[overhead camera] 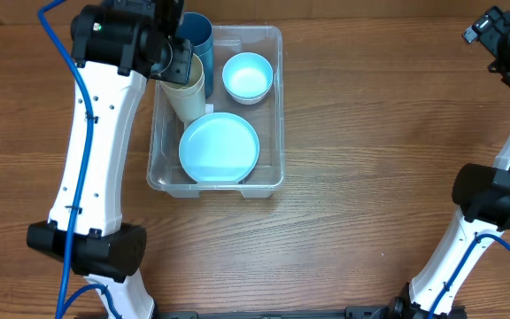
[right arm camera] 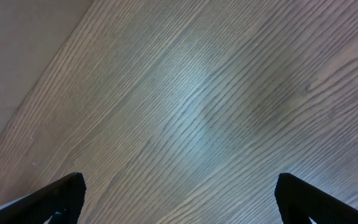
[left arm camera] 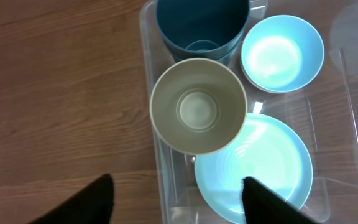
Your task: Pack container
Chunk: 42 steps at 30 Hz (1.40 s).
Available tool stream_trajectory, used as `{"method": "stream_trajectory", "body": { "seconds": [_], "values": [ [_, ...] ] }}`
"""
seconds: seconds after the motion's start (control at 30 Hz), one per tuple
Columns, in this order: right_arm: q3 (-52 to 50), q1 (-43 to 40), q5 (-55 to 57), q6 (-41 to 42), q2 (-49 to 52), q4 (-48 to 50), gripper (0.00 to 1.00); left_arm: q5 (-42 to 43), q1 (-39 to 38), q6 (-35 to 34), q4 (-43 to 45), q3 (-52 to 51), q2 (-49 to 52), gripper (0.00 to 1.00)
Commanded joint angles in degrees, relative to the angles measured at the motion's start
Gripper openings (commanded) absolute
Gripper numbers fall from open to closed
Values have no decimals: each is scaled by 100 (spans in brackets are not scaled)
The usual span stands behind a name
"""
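Note:
The clear container [overhead camera: 273, 106] sits on the wooden table, left of centre. Inside it are a light blue plate [overhead camera: 220, 147], a light blue bowl [overhead camera: 247, 76], a dark teal cup [overhead camera: 197, 35] and a beige cup [overhead camera: 187, 96]. The left wrist view shows the same: container wall [left arm camera: 160, 155], plate [left arm camera: 260, 162], bowl [left arm camera: 282, 52], teal cup [left arm camera: 201, 25], beige cup [left arm camera: 199, 106]. My left gripper [left arm camera: 179, 202] is open and empty, above the container's left wall, just clear of the beige cup. My right gripper [right arm camera: 179, 199] is open and empty over bare table at the far right.
The left arm [overhead camera: 96, 133] runs along the table's left side beside the container. The right arm [overhead camera: 503, 177] stands at the right edge. A pale surface beyond the table edge [right arm camera: 17, 56] shows in the right wrist view.

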Motion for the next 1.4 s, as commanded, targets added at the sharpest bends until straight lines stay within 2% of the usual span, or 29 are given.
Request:
{"method": "stream_trajectory", "body": {
  "seconds": [0.0,0.03,0.07,0.17,0.27,0.33,0.37,0.6,0.87,0.93,1.03,1.1,1.2,1.37],
  "values": [
    [127,15,13,4,-227,13,100,-203,-7,-55,-140,4,-798,87],
    [127,15,13,4,-227,13,100,-201,-7,-210,-238,4,-970,98],
    [127,15,11,4,-227,13,100,-105,-13,-570,-444,4,-1235,100],
    [127,15,13,4,-227,13,100,413,-11,-804,-791,4,-1572,100],
    [127,15,13,4,-227,13,100,509,-11,-802,-841,4,-1652,100],
    [127,15,13,4,-227,13,100,-13,-7,-560,-1381,2,-1652,100],
    [127,15,13,4,-227,13,100,-129,-7,-496,-1375,-7,-1652,100],
    [127,15,13,4,-227,13,100,-160,-9,-476,-1377,-9,-1777,100],
    [127,15,13,4,-227,13,100,-291,63,-476,-1311,-39,-2634,100],
    [127,15,13,4,-227,13,100,-240,192,-431,-905,-339,-3021,100],
    [127,15,13,4,-227,13,100,275,562,-120,382,-1700,-3950,100],
    [127,15,13,4,-227,13,100,629,872,-85,1405,-2940,-4704,100],
    [127,15,13,4,-227,13,100,1261,1397,-90,3611,-5709,-6325,100],
    [127,15,13,4,-227,13,100,1711,1646,-90,5849,-8671,-8242,100]
  ]
}}
